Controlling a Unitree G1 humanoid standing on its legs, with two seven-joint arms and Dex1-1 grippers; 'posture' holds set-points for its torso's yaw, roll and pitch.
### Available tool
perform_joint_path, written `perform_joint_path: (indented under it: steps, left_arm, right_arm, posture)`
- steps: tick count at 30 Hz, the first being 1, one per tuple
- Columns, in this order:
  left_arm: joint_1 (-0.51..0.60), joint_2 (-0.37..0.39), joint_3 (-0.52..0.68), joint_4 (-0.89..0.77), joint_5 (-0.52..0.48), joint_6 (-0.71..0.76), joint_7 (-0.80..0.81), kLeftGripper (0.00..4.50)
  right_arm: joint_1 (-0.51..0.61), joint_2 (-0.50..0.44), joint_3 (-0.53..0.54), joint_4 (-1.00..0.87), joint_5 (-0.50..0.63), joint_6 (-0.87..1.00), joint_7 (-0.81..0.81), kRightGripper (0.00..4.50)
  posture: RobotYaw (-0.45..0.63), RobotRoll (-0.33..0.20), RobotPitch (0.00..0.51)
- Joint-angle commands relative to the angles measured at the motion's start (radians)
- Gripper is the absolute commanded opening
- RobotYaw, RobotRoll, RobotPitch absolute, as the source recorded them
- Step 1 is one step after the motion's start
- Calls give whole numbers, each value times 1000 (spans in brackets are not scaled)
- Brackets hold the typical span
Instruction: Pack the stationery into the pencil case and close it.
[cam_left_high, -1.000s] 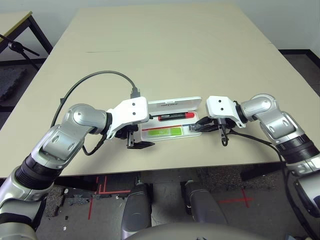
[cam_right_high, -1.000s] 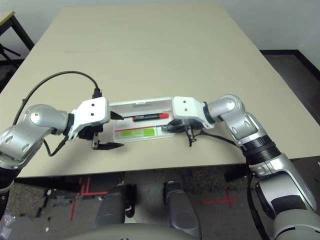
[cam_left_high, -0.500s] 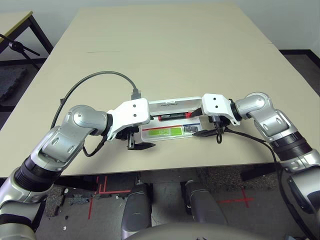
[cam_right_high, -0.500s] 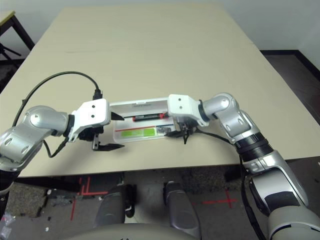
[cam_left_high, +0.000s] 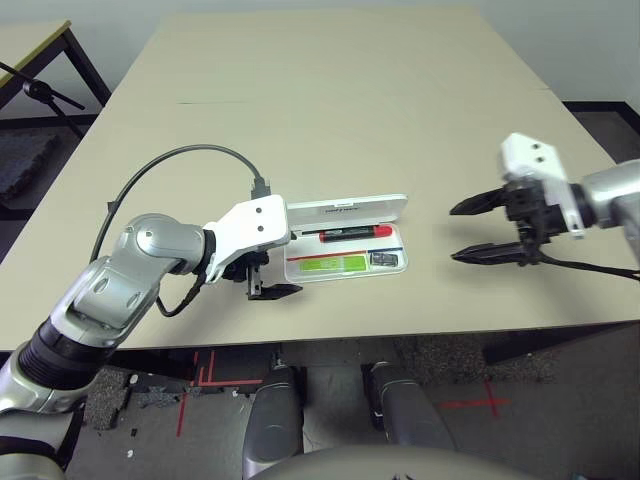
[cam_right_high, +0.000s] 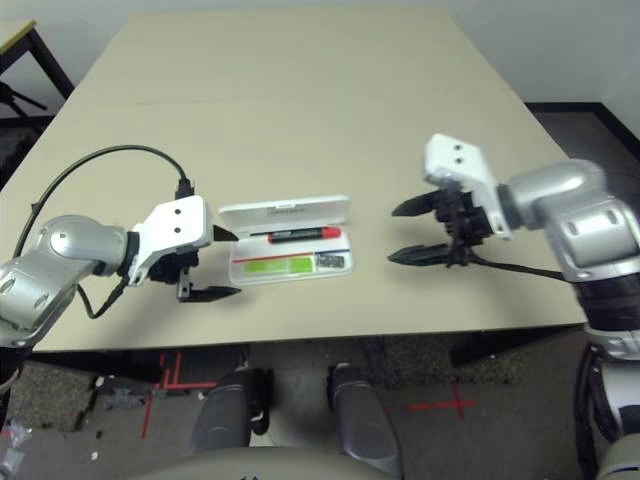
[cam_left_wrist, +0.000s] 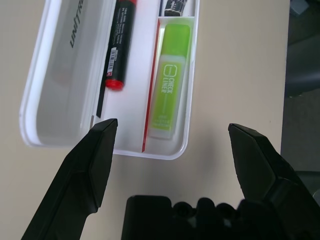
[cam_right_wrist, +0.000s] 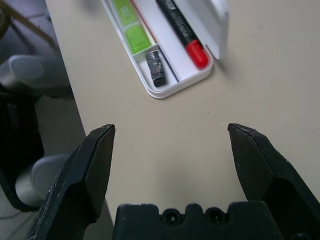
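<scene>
The white pencil case (cam_left_high: 350, 208) lies open near the table's front edge, its lid raised at the back. Inside it lie the stationery pieces. The black marker with a red cap (cam_left_high: 355, 234) runs along the back, and the lime-green stick (cam_left_high: 333, 264) along the front. The tiny dark piece (cam_left_high: 383, 260) sits at the tray's right end. My left gripper (cam_right_high: 222, 263) is open at the case's left end, one finger on either side of it. My right gripper (cam_left_high: 452, 233) hovers open and empty well to the right of the case, pointing at it.
A black cable (cam_left_high: 170, 160) loops from my left forearm over the table. The table's front edge (cam_left_high: 400, 335) runs just in front of the case. A black stand (cam_left_high: 40, 92) and another table stand off to the far left.
My right gripper has opened at the case's right end, left the dark piece in the tray and drawn back to the right. The left gripper has stayed at the case's left end.
</scene>
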Motion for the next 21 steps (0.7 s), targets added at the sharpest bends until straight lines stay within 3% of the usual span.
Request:
perform_joint_path:
  steps: [1,4,14,17,21]
  left_arm:
    - [24,32,28,-4,-14,6,-8,4500]
    - [25,74,37,17,-9,15,-21,3888]
    - [14,228,-7,226,177,-144,-26,17]
    - [-1,231,-37,290,261,-204,-8,17]
    - [-58,171,-55,369,330,-254,37,17]
  right_arm:
    - [44,-11,-25,-39,41,26,-19,4474]
    - [61,1,-24,-52,56,33,-47,4500]
    - [40,19,-5,-56,92,39,-91,4500]
    - [39,27,2,-56,92,36,-102,4500]
    - [46,28,7,-54,85,28,-109,4500]
  posture:
    - [-52,0,128]
    - [-53,0,128]
    - [-54,0,123]
    - [-56,0,122]
    - [-62,0,117]
